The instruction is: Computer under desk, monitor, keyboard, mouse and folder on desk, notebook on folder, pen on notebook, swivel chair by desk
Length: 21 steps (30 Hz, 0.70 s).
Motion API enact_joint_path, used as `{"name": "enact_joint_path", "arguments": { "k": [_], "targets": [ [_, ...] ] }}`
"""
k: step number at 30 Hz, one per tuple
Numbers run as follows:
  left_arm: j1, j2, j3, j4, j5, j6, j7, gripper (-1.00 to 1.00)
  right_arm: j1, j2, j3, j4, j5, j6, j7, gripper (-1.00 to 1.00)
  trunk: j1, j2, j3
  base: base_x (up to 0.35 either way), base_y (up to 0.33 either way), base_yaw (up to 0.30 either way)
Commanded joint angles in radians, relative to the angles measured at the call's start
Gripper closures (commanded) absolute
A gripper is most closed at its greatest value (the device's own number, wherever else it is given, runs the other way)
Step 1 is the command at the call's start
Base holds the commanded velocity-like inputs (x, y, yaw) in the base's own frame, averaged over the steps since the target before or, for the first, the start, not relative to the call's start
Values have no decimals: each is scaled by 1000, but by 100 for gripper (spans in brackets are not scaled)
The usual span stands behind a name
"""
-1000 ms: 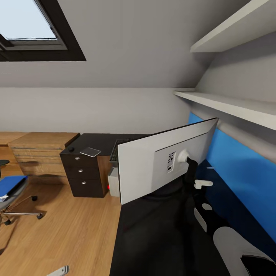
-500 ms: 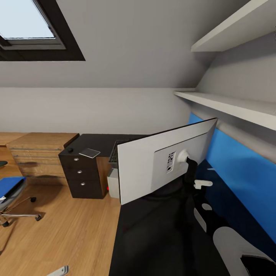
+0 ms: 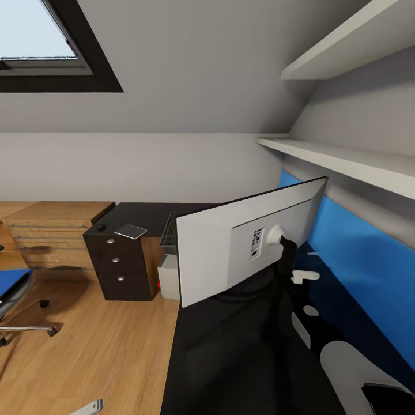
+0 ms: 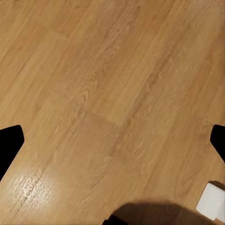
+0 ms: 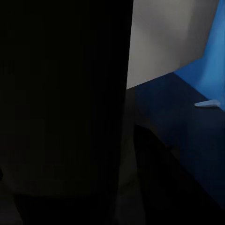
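Observation:
The monitor (image 3: 230, 253) shows its pale grey back, tilted, over the glossy black desk (image 3: 230, 369); its black stand (image 3: 286, 256) drops toward my right arm (image 3: 351, 369), whose gripper is lost in the dark there. The right wrist view is mostly black, with the monitor's back (image 5: 164, 42) behind. On the desk's far wing lie the grey notebook (image 3: 131, 231), the small black mouse (image 3: 101, 227) and an end of the keyboard (image 3: 169, 230). Under the desk stands the computer (image 3: 167, 278). The blue folder (image 3: 10, 283) rests on the swivel chair (image 3: 26, 329). My left gripper (image 4: 112, 140) hangs open above the floor.
A dark drawer unit (image 3: 118, 264) carries the desk's far end, with low oak cabinets (image 3: 52, 230) beside it. A blue wall panel (image 3: 357, 265) and white shelves (image 3: 346, 158) run along the right. A small white piece (image 3: 304, 276) sits by the stand. Oak floor (image 3: 98, 351) spreads left.
The view has swung a little to the right: drawers, cabinets and chair slid left in the picture. The monitor kept its exact place in the picture, travelling with my right arm.

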Motion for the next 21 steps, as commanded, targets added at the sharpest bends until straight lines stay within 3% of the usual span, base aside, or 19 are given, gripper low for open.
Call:
{"name": "enact_joint_path", "arguments": {
  "k": [1, 21],
  "targets": [
    [-1, 2, -6, -2, 5, 3, 9, -100, -1, 0, -3, -2, -1, -4, -3, 100, 0, -1, -1, 0, 0, 0],
    [0, 2, -6, -2, 5, 3, 9, -100, -1, 1, -2, -1, 0, -4, -2, 100, 0, -1, 4, 0, 0, -37]
  ]
}}
